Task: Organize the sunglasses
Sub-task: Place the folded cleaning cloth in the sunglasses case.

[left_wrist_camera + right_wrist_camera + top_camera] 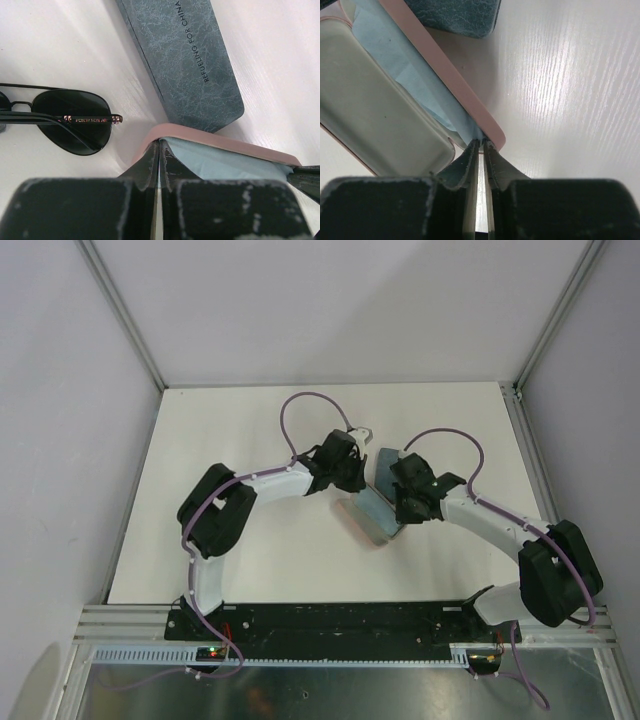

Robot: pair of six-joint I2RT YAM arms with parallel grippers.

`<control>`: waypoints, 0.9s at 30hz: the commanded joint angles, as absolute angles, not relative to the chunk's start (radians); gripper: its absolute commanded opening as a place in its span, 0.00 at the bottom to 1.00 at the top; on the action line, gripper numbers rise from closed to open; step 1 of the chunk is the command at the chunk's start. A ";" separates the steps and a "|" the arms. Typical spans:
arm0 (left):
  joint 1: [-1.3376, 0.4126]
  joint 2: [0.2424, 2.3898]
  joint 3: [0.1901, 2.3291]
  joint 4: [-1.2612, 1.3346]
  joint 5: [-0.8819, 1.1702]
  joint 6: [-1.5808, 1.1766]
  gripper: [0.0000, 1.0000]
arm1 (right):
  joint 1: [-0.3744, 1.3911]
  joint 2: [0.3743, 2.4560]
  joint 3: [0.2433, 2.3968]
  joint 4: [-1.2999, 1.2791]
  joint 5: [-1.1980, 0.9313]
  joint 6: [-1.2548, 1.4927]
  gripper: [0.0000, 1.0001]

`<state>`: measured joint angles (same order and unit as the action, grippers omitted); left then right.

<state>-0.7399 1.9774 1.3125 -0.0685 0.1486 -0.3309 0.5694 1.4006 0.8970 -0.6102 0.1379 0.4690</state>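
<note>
The black wire sunglasses [70, 119] lie folded on the worktop [50, 40], left of the left pincer [159, 150] and apart from both cases. That pincer is closed to a hairline, its tips against the end rim of the open pink case [225, 143], where a cloth [225, 161] lies. The grey case [185, 55] lies shut just beyond, its corner at the pink rim. The right pincer [480, 145] is also nearly closed, its tips at the case's opposite end where the cloth's corner meets the rim. I cannot tell whether it pinches anything. From above, both arms crowd over the cases.
</note>
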 commanded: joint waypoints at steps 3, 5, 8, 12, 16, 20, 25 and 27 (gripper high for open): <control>-0.742 1.992 1.356 -0.037 0.154 -0.307 0.06 | 0.564 1.366 0.891 -0.613 0.152 0.462 0.18; -0.743 1.995 1.359 -0.037 0.156 -0.307 0.07 | 0.560 1.360 0.891 -0.613 0.156 0.459 0.19; -0.744 2.000 1.363 -0.037 0.158 -0.308 0.08 | 0.550 1.354 0.891 -0.612 0.154 0.451 0.20; -0.747 2.006 1.369 -0.037 0.163 -0.308 0.09 | 0.537 1.341 0.891 -0.611 0.153 0.429 0.23; -0.750 2.010 1.374 -0.037 0.168 -0.307 0.09 | 0.533 1.316 0.893 -0.610 0.162 0.401 0.37; -0.752 2.008 1.377 -0.037 0.169 -0.306 0.10 | 0.532 1.319 0.899 -0.602 0.140 0.368 0.47; -0.753 2.005 1.376 -0.038 0.166 -0.307 0.10 | 0.532 1.347 0.903 -0.566 0.094 0.355 0.52; -0.754 2.005 1.374 -0.038 0.167 -0.307 0.10 | 0.532 1.360 0.909 -0.551 0.086 0.354 0.52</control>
